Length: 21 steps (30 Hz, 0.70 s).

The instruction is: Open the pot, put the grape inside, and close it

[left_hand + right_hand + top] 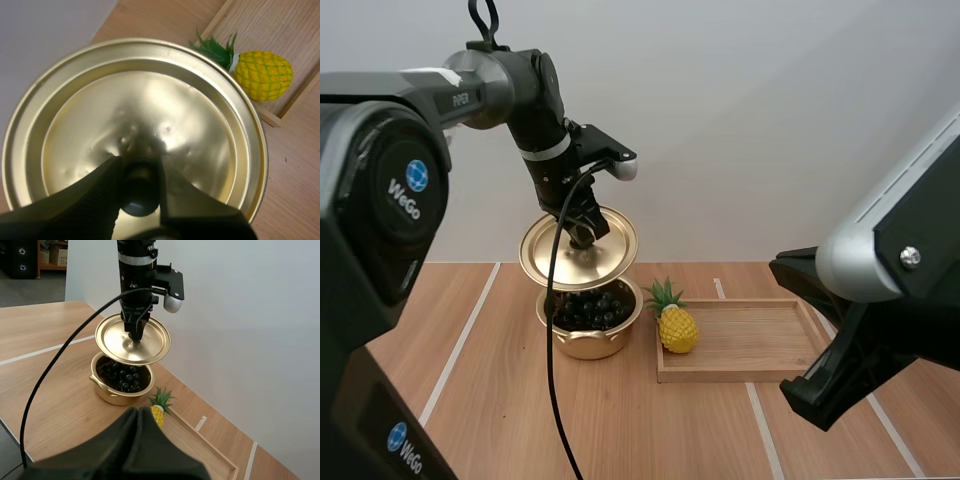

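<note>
A: Where are the grapes?
B: In the pot. They are dark and come up close to its rim.
A: So what is left to do?
B: I think just the closing. The lid hangs right over the pot. It does not touch the pot, and it leans a little.
A: Who holds it?
B: The left gripper. Its two fingers pinch the small knob in the middle of the lid.
A: And the right gripper?
B: It is well away from the pot. Its fingers are pressed together with nothing between them.
A: What could go wrong?
B: The lid leans. If it goes down like that, one edge could hit the pot's rim first. Then the lid could sit crooked.
A: Anything else?
B: The knob is tiny and round. If the pinch is off to one side, the lid could swing or slip out and bang the pot.
A: Could the grapes get in the way?
B: Maybe. A grape sticking up could hold the lid off the rim, or get squashed.
A: What about the pineapple?
B: It lies just beside the pot, on the end of the tray next to the pot. The lid is wide. If it comes down off to that side, it could bump the leaves.
A: So go slow?
B: Yes. Flat, straight over the pot, then let go.
</note>
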Motion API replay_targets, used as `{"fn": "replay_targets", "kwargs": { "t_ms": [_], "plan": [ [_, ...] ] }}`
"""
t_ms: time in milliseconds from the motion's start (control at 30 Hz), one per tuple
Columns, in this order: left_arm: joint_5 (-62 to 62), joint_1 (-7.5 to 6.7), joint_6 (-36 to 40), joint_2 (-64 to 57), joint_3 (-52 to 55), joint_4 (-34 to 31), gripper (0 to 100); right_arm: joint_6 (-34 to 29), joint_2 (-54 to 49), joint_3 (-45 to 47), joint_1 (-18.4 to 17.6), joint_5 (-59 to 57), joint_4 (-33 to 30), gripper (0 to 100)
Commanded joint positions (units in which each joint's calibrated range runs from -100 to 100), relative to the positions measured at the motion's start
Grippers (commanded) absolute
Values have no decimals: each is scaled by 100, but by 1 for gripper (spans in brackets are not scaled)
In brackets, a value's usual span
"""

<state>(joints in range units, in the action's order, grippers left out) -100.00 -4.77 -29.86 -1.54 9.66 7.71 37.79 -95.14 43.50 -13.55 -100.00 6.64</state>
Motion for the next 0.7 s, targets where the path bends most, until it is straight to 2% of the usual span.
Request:
{"fn": "replay_targets", "kwargs": {
  "t_ms": [0, 667],
  "plan": [
    [0, -6, -89, 249, 12, 157, 0, -17, -48, 3, -14, 0, -9, 0],
    [0, -6, -194, 1218, -20, 157, 0, -17, -48, 3, -14, 0, -9, 0]
  ]
}}
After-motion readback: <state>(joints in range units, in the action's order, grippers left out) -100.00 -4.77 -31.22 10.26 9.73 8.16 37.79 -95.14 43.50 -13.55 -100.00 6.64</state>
